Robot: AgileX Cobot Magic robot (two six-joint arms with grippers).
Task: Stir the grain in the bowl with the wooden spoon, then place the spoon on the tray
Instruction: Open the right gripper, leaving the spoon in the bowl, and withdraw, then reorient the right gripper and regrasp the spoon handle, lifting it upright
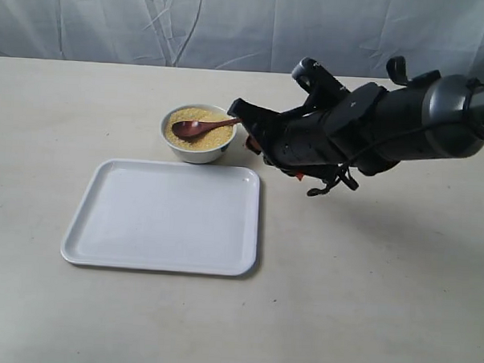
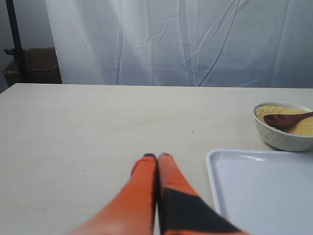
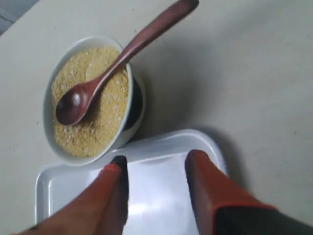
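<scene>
The left gripper [image 2: 157, 156] is fully closed: its two orange fingers [image 2: 142, 181] are pressed together w/ nothing btw. them, high over the pale table [image 2: 88, 137]. This gripper does not show in the exterior view. The tray [image 2: 264, 191], white and flat w/ a low rim, shows just beside these fingers in the left wrist view, one rounded corner near the tips.

Farther ahead of the left gripper, past that corner, stands the bowl [image 2: 281, 139], small, white ceramic. It is filled w/ the grain [image 2: 266, 111], fine and golden-yellow. The wooden spoon [image 2: 286, 119] is in the bowl: the oval head lies on the grain, hollow side up. The slim handle leans on the rim and sticks out over the table, toward the right gripper [image 3: 157, 159]. Bowl and tray are very close; touching or not, I cannot tell.

The right gripper is open, fingers [image 3: 205, 196] well apart, holding nothing. In its wrist view the tips show in front of the tray edge nearest the bowl, and the bowl is just ahead of them. The spoon handle passes beyond the tips, outside both fingers. In the exterior view this gripper is just beside the bowl, on the handle side. The handle end is very near one dark finger; contact cannot be told there.
</scene>
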